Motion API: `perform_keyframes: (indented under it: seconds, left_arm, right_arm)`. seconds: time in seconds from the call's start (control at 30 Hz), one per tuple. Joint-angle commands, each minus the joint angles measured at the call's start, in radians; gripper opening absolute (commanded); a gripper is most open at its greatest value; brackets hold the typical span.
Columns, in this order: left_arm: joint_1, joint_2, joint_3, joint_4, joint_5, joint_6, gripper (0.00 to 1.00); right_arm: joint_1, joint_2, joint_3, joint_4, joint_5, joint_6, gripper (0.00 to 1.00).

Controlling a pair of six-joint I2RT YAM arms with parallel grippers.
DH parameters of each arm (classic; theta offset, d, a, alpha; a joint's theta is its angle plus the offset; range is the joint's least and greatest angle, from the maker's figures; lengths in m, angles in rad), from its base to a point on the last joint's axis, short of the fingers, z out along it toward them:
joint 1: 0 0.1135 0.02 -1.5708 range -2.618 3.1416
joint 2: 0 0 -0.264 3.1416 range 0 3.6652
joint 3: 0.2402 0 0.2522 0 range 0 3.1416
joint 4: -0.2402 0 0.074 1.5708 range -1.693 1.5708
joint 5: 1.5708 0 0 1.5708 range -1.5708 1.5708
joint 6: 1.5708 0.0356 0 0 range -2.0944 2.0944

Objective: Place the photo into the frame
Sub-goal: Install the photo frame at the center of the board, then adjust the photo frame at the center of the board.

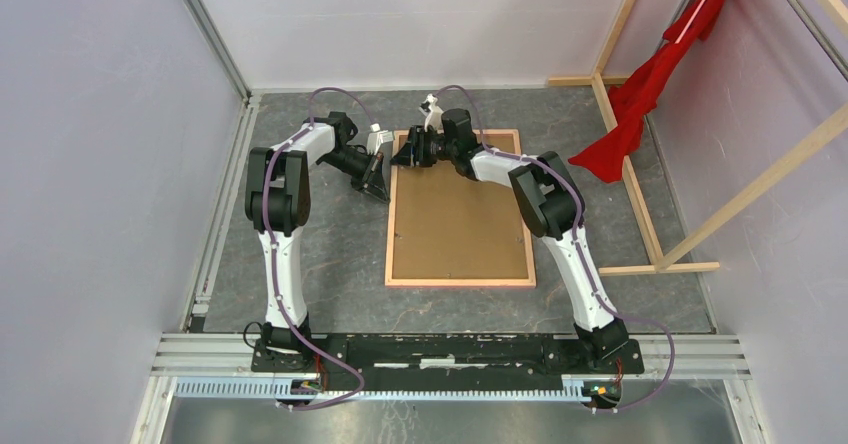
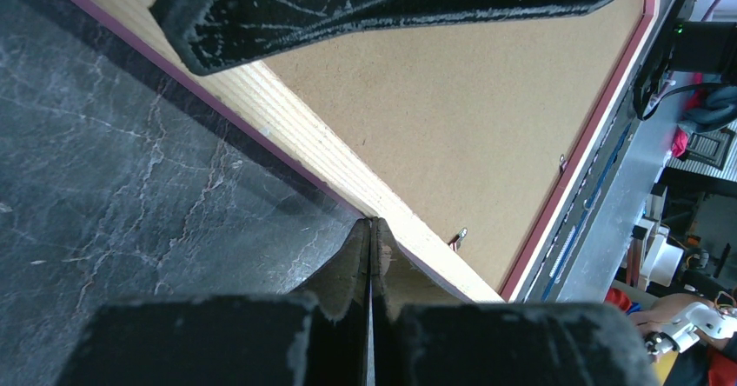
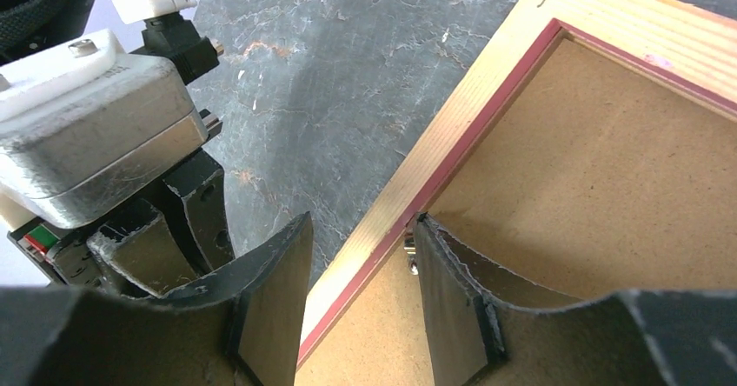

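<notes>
The grey marbled table [image 1: 330, 264] carries the frame [image 1: 460, 282], which lies flat at its middle, pale wood side up, with pink showing along its edges. The photo [image 1: 458, 224] lies inside the frame, its brown hardboard back facing up. The right end effector [image 3: 361, 229] is at the frame's far left corner. Its fingers are apart and astride the left rail, one over the table and one over the hardboard beside a small metal tab [image 3: 410, 247]. Whether they press the rail cannot be told. The left end effector [image 2: 372, 229] is closed on nothing, its tips at the outer edge of that rail.
</notes>
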Motion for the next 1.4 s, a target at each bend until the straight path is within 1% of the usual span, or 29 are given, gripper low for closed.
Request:
perform_keyframes:
  seconds: [0.0,0.23,0.33,0.47,0.6,0.67,0.73,0.8,0.93,1.03,1.1,1.2,1.3,1.37]
  left_arm:
    - [-0.014,0.022,0.004,-0.011,-0.049,0.052,0.02]
    - [-0.013,0.019,0.009,-0.016,-0.051,0.052,0.02]
    - [-0.013,0.017,0.012,-0.022,-0.048,0.054,0.02]
    - [-0.012,0.001,0.014,-0.039,-0.048,0.066,0.02]
    - [0.007,-0.037,0.013,-0.064,-0.039,0.085,0.02]
    - [0.023,-0.057,0.013,-0.081,-0.038,0.101,0.02]
    - [0.034,-0.076,0.004,-0.094,-0.050,0.124,0.02]
    - [0.033,-0.102,-0.035,-0.090,-0.079,0.155,0.03]
    - [0.025,-0.161,-0.147,-0.038,-0.151,0.187,0.04]
    - [0.006,-0.208,-0.235,0.004,-0.195,0.203,0.03]
    - [-0.014,-0.235,-0.284,0.025,-0.215,0.214,0.04]
    - [-0.047,-0.287,-0.364,0.057,-0.226,0.251,0.03]
    - [-0.088,-0.334,-0.446,0.104,-0.301,0.276,0.03]
    - [-0.105,-0.344,-0.469,0.110,-0.320,0.288,0.03]
  right_arm:
    - [0.019,0.049,0.032,-0.127,-0.110,-0.021,0.53]
    - [0.019,0.076,0.086,-0.174,-0.187,-0.034,0.53]
    - [0.019,0.066,0.094,-0.187,-0.184,-0.052,0.54]
    - [0.004,0.015,0.111,-0.197,-0.121,-0.067,0.58]
    - [-0.041,-0.111,0.092,-0.225,-0.001,-0.104,0.70]
    - [-0.073,-0.210,0.022,-0.230,0.084,-0.131,0.77]
    - [-0.105,-0.336,-0.106,-0.214,0.196,-0.163,0.84]
    - [-0.134,-0.474,-0.261,-0.219,0.343,-0.202,0.90]
    - [-0.189,-0.679,-0.513,-0.238,0.621,-0.226,0.95]
    - [-0.221,-0.773,-0.671,-0.232,0.752,-0.213,0.98]
    - [-0.241,-0.816,-0.755,-0.214,0.782,-0.201,0.98]
    - [-0.269,-0.845,-0.847,-0.169,0.751,-0.171,0.98]
    - [-0.297,-0.829,-0.906,-0.112,0.661,-0.128,0.98]
    - [-0.302,-0.804,-0.917,-0.085,0.613,-0.107,0.98]
